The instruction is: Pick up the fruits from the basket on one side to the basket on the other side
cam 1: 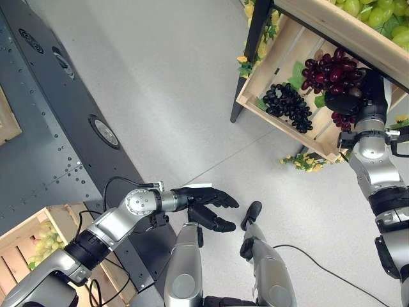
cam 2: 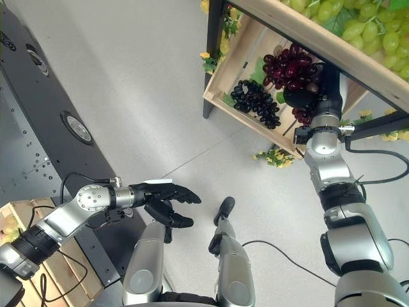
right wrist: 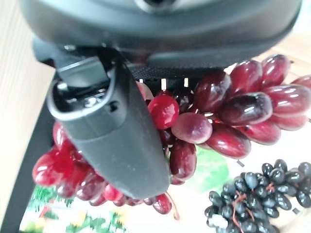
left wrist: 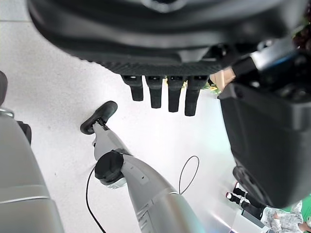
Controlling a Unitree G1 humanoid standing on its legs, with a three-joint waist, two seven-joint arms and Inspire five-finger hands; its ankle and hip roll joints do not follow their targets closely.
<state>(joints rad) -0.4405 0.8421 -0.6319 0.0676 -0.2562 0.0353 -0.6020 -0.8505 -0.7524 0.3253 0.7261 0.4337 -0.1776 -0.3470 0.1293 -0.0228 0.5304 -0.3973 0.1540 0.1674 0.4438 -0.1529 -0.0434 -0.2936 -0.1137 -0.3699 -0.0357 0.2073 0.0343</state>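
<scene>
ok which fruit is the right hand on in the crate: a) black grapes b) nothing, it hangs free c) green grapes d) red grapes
d: the right wrist view shows the right hand with its thumb curled over the red grapes, while the black grapes lie apart, lower in the wooden crate.

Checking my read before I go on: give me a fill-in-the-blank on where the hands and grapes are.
1. The right hand is closed on the ____ grapes.
2. The black grapes lie in the wooden ____.
3. The left hand holds ____.

Missing words: red; crate; nothing
</scene>
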